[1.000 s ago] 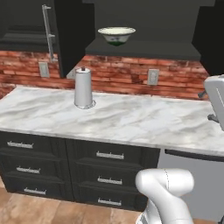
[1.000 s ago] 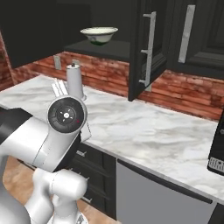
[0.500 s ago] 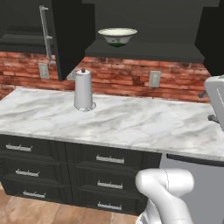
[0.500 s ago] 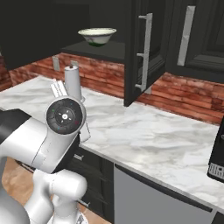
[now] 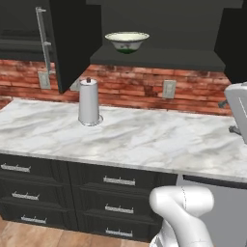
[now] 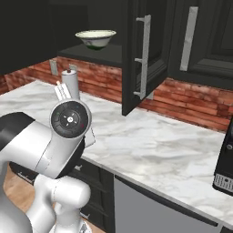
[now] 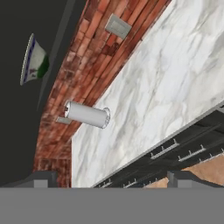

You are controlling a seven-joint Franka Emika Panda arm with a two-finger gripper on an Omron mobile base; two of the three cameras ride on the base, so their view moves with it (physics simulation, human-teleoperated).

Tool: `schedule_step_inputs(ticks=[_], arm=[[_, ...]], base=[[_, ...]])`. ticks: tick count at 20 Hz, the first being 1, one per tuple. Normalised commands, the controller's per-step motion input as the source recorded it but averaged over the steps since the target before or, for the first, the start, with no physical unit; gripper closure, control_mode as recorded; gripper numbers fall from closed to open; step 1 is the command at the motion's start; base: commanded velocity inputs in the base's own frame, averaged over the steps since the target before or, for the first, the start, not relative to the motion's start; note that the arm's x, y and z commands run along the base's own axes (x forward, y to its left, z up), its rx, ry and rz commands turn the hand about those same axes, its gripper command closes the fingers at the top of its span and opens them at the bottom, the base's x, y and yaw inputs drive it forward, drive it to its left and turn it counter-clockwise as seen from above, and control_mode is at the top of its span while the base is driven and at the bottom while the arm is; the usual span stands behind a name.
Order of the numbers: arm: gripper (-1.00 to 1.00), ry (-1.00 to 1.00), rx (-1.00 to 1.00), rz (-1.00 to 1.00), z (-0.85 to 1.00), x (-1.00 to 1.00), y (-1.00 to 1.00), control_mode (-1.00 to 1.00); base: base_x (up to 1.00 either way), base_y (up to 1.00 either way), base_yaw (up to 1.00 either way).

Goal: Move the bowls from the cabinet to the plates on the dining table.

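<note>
A brick-backed marble tabletop (image 5: 144, 140) runs under the open black cabinet (image 6: 136, 54). The cream, green-marked bowl (image 5: 127, 41) sits on its shelf, well ahead of and apparently above the gripper (image 7: 109, 177), whose tips stand spread and empty. A paper-towel roll (image 5: 89, 102) stands upright between them.

In front of me a marble bench (image 5: 144, 140) runs along a red brick wall (image 5: 130, 89). A grey paper towel roll (image 5: 89, 102) stands upright on the bench, far back, close to the wall. Two grey outlets (image 5: 169, 89) sit in the brick. Black drawers (image 5: 116, 193) with short silver handles lie under the bench. At the right edge stands a pale appliance (image 5: 239, 111).
</note>
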Motion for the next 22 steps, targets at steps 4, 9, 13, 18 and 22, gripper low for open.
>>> schedule_step_inputs(ticks=[4,9,13,18,22], arm=[[-1.00,0.00,0.00,0.00,0.00,0.00,0.00,1.00],[-1.00,0.00,0.00,0.00,0.00,0.00,0.00,1.00],[-1.00,0.00,0.00,0.00,0.00,0.00,0.00,1.00],[-1.00,0.00,0.00,0.00,0.00,0.00,0.00,1.00],[-1.00,0.00,0.00,0.00,0.00,0.00,0.00,1.00]], base=[[-0.24,0.30,-0.13],[-0.09,0.24,-0.16],[-0.04,0.55,-0.03],[0.00,0.60,0.01],[-0.02,0.19,-0.16]])
